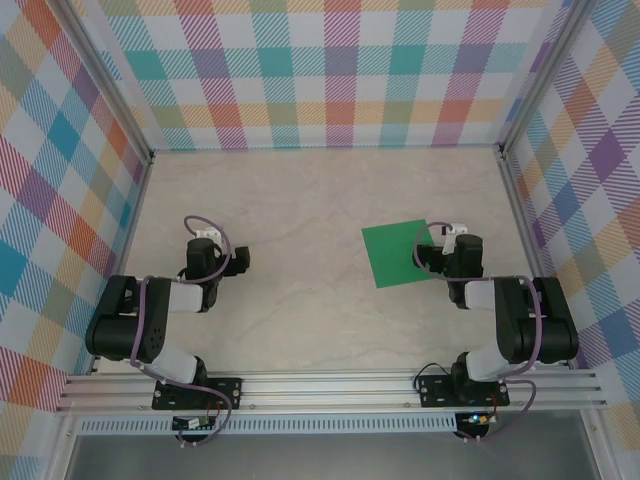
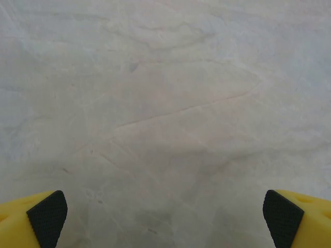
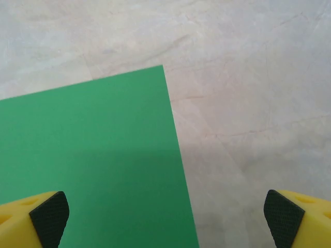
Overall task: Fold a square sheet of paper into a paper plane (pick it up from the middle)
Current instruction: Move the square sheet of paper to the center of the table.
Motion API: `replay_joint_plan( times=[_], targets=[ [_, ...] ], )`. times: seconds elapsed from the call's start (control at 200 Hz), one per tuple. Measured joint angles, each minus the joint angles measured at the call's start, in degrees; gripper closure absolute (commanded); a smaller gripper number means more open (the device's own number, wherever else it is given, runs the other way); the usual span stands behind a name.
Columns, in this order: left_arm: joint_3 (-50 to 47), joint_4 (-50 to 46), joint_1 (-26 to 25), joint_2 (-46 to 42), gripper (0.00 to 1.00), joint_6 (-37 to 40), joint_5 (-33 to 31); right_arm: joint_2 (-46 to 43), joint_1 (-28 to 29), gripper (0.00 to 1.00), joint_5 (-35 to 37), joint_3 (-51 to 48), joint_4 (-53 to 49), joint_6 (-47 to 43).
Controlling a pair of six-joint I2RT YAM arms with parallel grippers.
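Flat green square sheet of paper [image 1: 398,255] sits around 3 o'clock on the worktop [image 1: 300,190]. The right end effector [image 3: 165,219] is over its right edge, wide open and empty. The left end effector [image 2: 165,219] is the same, with loads of worktop around it.

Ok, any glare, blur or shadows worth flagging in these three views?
Top external: even light, sharp, no glare on the square sheet of paper. Left wrist: the table looks soft and washed, dimmer toward the bottom. Right wrist: crisp, with a shadow darkening the paper's lower part.
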Motion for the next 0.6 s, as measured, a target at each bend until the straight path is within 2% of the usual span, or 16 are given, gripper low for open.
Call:
replay_joint_plan(
  times=[0.6],
  targets=[
    [0.6, 6.0, 0.0, 0.9, 0.0, 1.1, 0.0, 0.7, 0.0, 0.0, -0.7, 1.2, 6.6, -1.5]
  ],
)
